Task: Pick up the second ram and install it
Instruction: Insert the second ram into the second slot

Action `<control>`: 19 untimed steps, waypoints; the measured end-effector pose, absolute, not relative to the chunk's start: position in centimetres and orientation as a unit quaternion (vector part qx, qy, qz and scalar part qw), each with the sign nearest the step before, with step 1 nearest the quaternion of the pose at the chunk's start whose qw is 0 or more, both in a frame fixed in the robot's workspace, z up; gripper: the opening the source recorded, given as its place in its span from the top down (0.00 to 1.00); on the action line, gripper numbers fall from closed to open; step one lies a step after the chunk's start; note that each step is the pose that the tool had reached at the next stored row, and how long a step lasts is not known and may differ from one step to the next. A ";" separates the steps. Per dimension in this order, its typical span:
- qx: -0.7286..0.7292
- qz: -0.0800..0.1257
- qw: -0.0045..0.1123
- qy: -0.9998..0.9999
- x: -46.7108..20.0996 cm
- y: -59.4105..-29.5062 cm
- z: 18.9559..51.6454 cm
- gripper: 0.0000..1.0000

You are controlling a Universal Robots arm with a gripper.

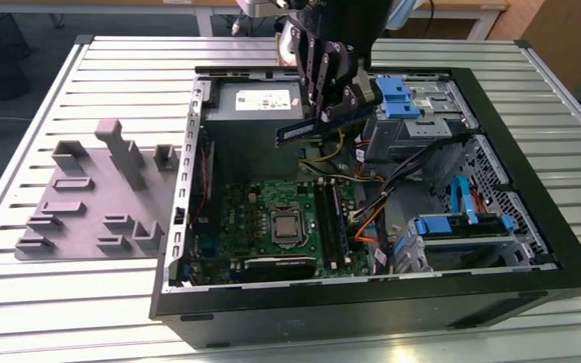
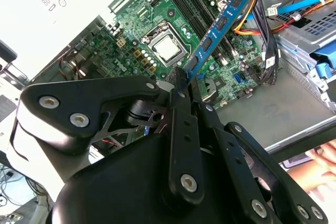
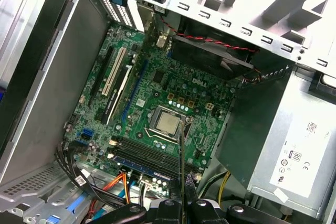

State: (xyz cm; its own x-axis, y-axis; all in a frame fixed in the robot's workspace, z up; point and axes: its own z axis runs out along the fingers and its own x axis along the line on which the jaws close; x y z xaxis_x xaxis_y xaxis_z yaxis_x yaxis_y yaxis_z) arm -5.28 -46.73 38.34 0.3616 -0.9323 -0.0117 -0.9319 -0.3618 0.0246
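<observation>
Picked up already: the second ram (image 1: 311, 130), a thin blue stick, held in the air over the open computer case (image 1: 532, 249). Not put in yet. Well above the green motherboard (image 1: 270, 227) in the exterior view, tilted, with one end lower toward the exterior view's left. No touching of any slot so far, as far as can be judged.

In the second wrist view, fingers (image 2: 181, 85) closed narrow on the middle of the blue stick (image 2: 220, 22), with about half of it poking out over the board and its dark chips facing up. In the first wrist view, stick seen edge-on as a thin dark line (image 3: 181, 156) rising from the gripper (image 3: 181, 203), pointing across the long black memory slots (image 3: 152, 156) beside the shiny square chip (image 3: 168, 123). One slot seems to have a stick in it already, but hard to be sure.

Left to do, judging from this: lining up with a free slot and pressing down.

Arm pose: black gripper (image 1: 331, 68) reaching down from above, near the silver power box (image 1: 255, 98) at the far side of the case. Gray holder tray (image 1: 99, 197) lying on the slatted surface (image 1: 28, 136), outside the case on the exterior view's left, well apart from the gripper.
</observation>
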 end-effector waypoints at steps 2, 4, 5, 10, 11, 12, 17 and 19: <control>0.826 -0.012 0.007 -0.564 -5.3 -46.7 38.3 0.86; 0.826 -0.012 0.007 -0.563 -5.3 -46.7 38.3 0.86; 0.827 -0.012 0.007 -0.563 -5.3 -46.7 38.3 0.86; 0.832 -0.012 0.007 -0.555 -5.3 -46.7 38.3 0.86; 0.834 -0.012 0.007 -0.552 -5.3 -46.7 38.3 0.86; 0.835 -0.012 0.007 -0.550 -5.3 -46.7 38.3 0.86; 0.844 -0.012 0.007 -0.536 -5.3 -46.7 38.3 0.86; 0.845 -0.011 0.007 -0.535 -5.3 -46.7 38.3 0.86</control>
